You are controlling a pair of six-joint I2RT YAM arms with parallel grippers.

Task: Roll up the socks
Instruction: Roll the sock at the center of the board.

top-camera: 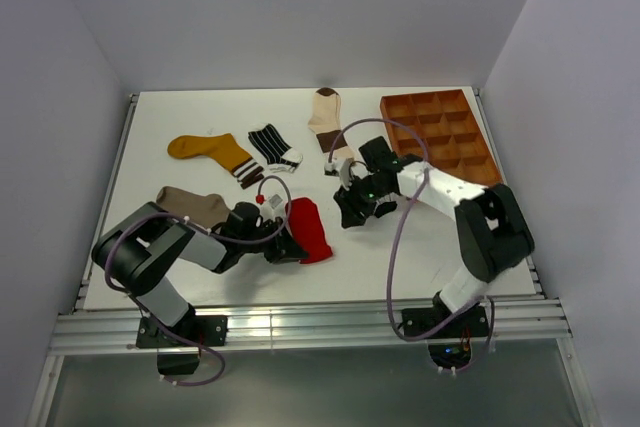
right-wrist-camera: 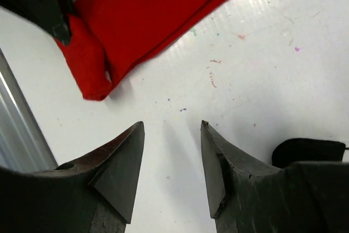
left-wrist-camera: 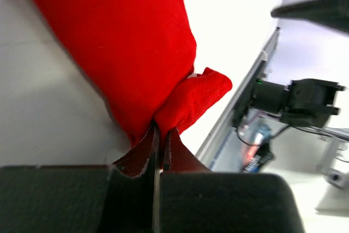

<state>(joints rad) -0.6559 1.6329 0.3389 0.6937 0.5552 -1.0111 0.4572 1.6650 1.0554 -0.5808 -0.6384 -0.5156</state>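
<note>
Left tool (left-wrist-camera: 158,136) pinches red sock (left-wrist-camera: 128,42) on white table (top-camera: 190,112), pale walls (top-camera: 300,7) around.

1 camera overhead; 2 wrist views (very close) share the red sock (right-wrist-camera: 152,9).

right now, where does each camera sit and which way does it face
top external: above, behind the bases, looking down on the table; left arm and right arm show
left wrist: on that wrist, looks along the left claw, shut on the red sock
right wrist: on that wrist, looks down past the open right claw at the table
shared: red sock in all three
</note>
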